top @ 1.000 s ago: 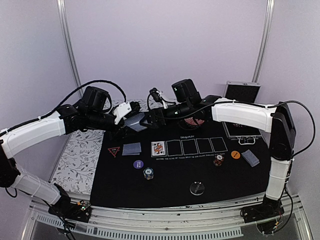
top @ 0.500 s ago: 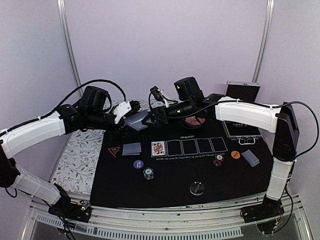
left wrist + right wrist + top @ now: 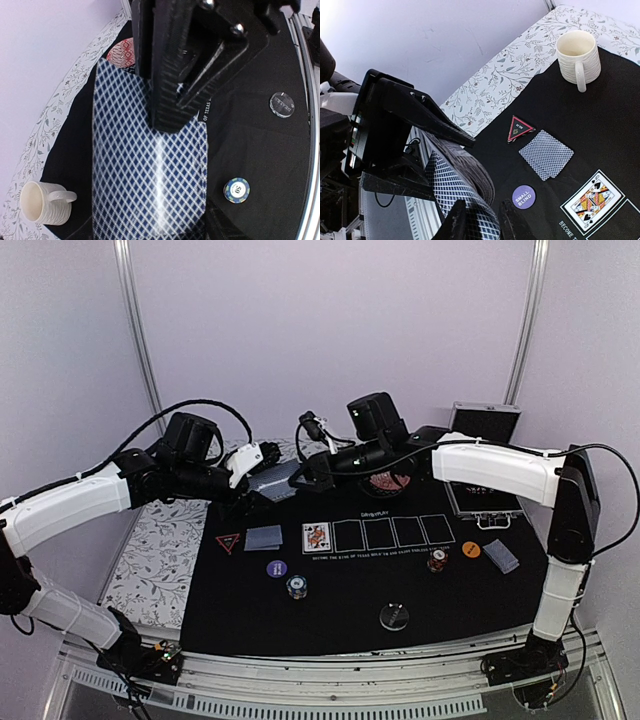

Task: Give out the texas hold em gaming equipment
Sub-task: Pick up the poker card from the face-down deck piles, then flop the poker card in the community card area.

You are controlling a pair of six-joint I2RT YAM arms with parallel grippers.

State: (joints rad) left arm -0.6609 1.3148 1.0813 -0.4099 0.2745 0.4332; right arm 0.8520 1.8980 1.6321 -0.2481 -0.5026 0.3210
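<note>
1. The left gripper [image 3: 256,486] is clamping the deck [image 3: 150,175] in the air, with the patterned backs facing the right gripper [image 3: 482,221] opposite it.
2. The right gripper's jaws are standing narrow, pinching the deck's edge. I cannot tell whether they are catching one card only.
3. A clean peel is calling for a flat draw straight away from the left gripper, so that lower cards are not dragging along.
4. The face-up card [image 3: 316,537] is lying on the mat [image 3: 330,600] below the right gripper. The empty outline [image 3: 347,533] just beside it is looking like the likely destination.
</note>
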